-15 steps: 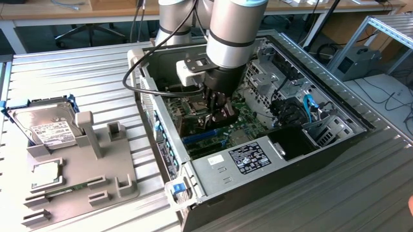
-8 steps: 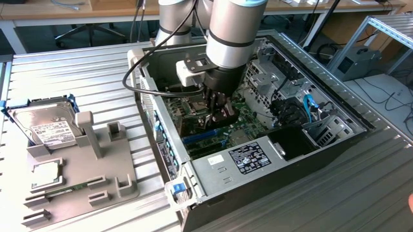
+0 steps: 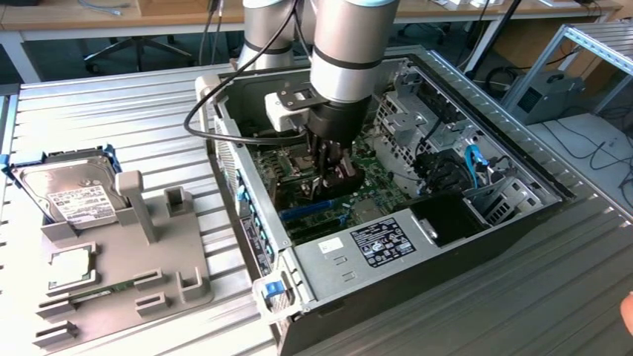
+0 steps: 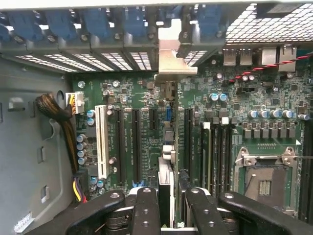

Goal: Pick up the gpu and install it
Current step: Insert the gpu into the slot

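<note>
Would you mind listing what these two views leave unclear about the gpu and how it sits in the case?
- Exterior view: the gpu is largely hidden by the gripper and the arm above it.
- Wrist view: the gpu is seen edge-on, so its faces are hidden; its near end is covered by the fingers.
- Whether it is seated in a slot of the motherboard: cannot tell.

Inside the open computer case (image 3: 435, 245), the gripper (image 3: 331, 182) holds the gpu (image 4: 166, 161) edge-on above the motherboard (image 4: 142, 88). Drive cage (image 3: 416, 119), power supply (image 3: 381, 245) and dangling cables (image 3: 450, 174) crowd the sides; black slots (image 4: 128, 142) beside the card lie free.
</note>
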### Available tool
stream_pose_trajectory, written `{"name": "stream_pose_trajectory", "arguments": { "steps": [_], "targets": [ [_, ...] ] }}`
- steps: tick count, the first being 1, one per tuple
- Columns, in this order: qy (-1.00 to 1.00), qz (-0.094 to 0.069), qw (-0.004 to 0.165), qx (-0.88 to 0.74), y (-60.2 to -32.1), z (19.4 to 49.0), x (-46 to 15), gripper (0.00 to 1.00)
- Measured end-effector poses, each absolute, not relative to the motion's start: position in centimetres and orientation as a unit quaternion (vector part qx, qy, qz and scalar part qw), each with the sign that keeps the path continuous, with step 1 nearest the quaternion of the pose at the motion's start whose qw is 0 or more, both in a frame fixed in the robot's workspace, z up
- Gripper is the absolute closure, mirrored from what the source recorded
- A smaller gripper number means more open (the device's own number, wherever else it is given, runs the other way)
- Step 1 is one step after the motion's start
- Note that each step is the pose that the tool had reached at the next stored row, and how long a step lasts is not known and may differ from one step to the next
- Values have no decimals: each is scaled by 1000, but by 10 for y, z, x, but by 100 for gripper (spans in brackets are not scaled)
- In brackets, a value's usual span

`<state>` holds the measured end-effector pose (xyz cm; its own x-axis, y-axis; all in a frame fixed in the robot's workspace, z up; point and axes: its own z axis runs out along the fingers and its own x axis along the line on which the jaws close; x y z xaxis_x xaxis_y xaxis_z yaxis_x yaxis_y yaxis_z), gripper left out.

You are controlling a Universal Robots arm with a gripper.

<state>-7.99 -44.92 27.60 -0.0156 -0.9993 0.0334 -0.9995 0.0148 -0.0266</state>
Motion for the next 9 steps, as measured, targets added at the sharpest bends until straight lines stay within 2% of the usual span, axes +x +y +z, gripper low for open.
{"name": "stream_pose_trajectory", "arguments": {
  "steps": [9],
  "targets": [
    [-712,24,4,702,-449,275,-90,74]
  ]
}}
